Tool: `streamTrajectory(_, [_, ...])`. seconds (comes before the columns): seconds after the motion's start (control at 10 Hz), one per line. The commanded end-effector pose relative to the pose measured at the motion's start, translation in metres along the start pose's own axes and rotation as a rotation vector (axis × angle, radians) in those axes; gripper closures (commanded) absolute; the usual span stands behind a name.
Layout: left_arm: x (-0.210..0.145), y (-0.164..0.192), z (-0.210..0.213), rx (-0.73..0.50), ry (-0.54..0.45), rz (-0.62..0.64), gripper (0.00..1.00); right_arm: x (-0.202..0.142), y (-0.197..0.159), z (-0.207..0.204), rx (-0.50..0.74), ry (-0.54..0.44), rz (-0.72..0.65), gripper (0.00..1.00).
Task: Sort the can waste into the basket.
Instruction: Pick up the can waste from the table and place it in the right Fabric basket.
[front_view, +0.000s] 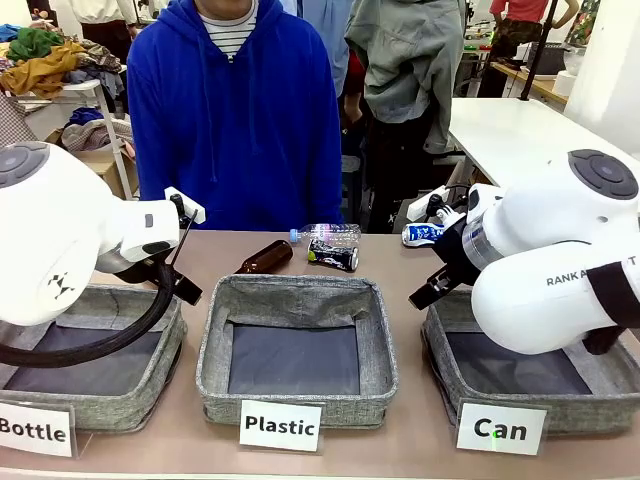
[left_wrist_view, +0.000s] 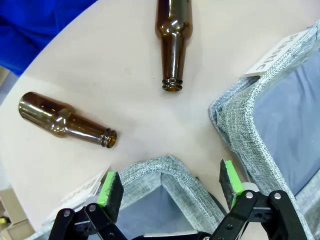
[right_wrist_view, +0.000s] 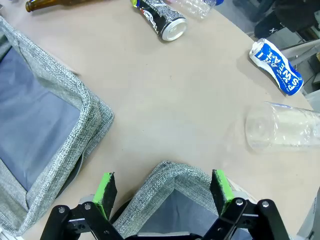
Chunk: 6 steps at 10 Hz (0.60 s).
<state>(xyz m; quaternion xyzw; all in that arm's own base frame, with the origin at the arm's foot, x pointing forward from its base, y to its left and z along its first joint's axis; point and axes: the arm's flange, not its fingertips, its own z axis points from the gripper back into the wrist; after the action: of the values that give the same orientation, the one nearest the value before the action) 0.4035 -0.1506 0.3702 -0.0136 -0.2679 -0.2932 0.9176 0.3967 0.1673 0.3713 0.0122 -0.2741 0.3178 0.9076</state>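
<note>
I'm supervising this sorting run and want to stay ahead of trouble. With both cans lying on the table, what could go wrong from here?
1. The black can lies close beside a clear plastic bottle; the open right tool could drag that bottle along with it.
2. The blue and white can lies near the far edge of the table, beside a clear plastic container; a nudge might roll it off.

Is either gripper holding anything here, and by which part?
Nothing is held: the left gripper and the right gripper both stand open and empty.
</note>
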Motion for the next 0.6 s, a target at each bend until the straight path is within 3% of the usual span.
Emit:
streamTrajectory(0.0, [0.0,0.0,0.0,0.0,0.0,0.0,0.0,0.0,0.0,0.0,0.0,0.0,-0.001,0.0])
streamTrajectory(0.3, [0.0,0.0,0.0,0.0,0.0,0.0,0.0,0.0,0.0,0.0,0.0,0.0,0.0,0.0])
streamTrajectory(0.4, [0.0,0.0,0.0,0.0,0.0,0.0,0.0,0.005,0.001,-0.003,0.09,0.066,0.005,0.0])
streamTrajectory(0.5, [-0.002,0.0,0.03,-0.114,-0.042,-0.01,0.0,0.009,0.009,0.022,0.232,0.001,0.0,0.0])
